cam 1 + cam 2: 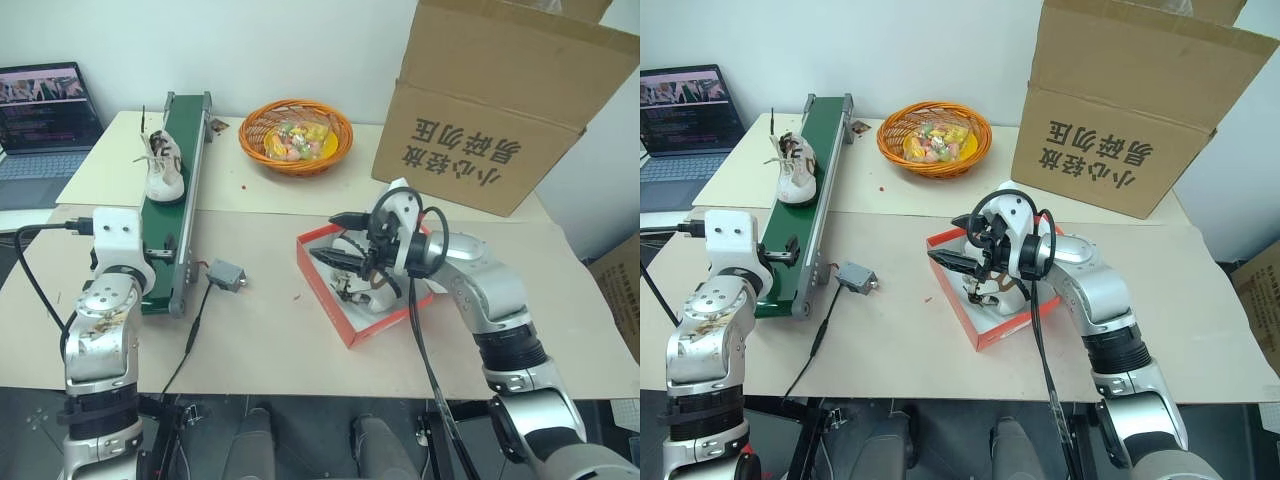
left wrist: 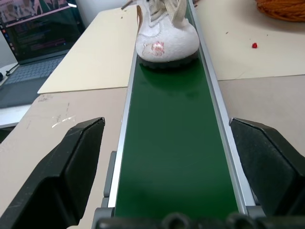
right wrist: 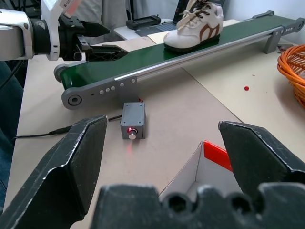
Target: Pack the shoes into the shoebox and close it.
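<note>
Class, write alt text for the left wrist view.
A white sneaker sits on a green conveyor belt, toe toward the camera. The left hand is open, one black finger on each side of the belt's near end.

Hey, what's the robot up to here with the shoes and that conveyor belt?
It is packing sneakers into a red shoebox. One shoe already lies in the box, with the open right gripper hovering above it. The other shoe sits on the green conveyor belt. The open left gripper waits at the belt's near end, holding nothing.
</note>
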Motion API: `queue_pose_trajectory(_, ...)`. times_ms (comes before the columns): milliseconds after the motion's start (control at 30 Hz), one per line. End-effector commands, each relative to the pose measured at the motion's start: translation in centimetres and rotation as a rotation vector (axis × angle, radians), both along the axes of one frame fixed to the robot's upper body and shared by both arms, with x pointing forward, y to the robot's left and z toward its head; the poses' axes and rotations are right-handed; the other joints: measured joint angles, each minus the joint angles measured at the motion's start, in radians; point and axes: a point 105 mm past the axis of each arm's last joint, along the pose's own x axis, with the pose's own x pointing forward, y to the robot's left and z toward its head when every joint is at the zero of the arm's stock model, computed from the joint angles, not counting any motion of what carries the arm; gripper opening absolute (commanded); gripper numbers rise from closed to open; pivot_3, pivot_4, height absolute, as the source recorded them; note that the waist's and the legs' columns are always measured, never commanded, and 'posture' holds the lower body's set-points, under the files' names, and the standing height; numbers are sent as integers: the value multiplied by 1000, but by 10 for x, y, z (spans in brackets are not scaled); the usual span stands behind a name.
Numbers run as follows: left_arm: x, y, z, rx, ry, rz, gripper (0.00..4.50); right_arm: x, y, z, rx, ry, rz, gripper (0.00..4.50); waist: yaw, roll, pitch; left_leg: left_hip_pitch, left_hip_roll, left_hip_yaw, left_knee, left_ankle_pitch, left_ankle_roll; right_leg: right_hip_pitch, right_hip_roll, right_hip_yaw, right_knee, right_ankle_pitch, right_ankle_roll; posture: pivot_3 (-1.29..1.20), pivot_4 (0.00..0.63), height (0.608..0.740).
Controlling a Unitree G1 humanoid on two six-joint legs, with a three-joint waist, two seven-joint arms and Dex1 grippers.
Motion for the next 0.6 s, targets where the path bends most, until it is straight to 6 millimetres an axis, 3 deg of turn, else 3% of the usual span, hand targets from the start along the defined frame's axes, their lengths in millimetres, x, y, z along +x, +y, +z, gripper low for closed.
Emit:
queue_pose_trajectory(33,-2,4,10,-1,-12,23,4500,-2,-4,16,41,-59,-6,4425,-1,0,0,0,0,0,0,0,0,0,0,0,0,0,0,0,150,721)
queue_pose_trajectory(267,-2,1,10,-27,51,31,4500,-3,-3,17,48,-59,-4,4425,0,0,0,0,0,0,0,0,0,0,0,0,0,0,0,0,150,721)
queue_pose_trajectory(533,0,-1,31,-22,68,24,4500,-5,-3,18,63,-56,-8,4425,-1,0,0,0,0,0,0,0,0,0,0,0,0,0,0,0,150,721)
queue_pose_trajectory(600,-1,2,22,-34,100,38,4500,-5,-3,20,72,-57,-11,4425,-1,0,0,0,0,0,0,0,0,0,0,0,0,0,0,0,150,721)
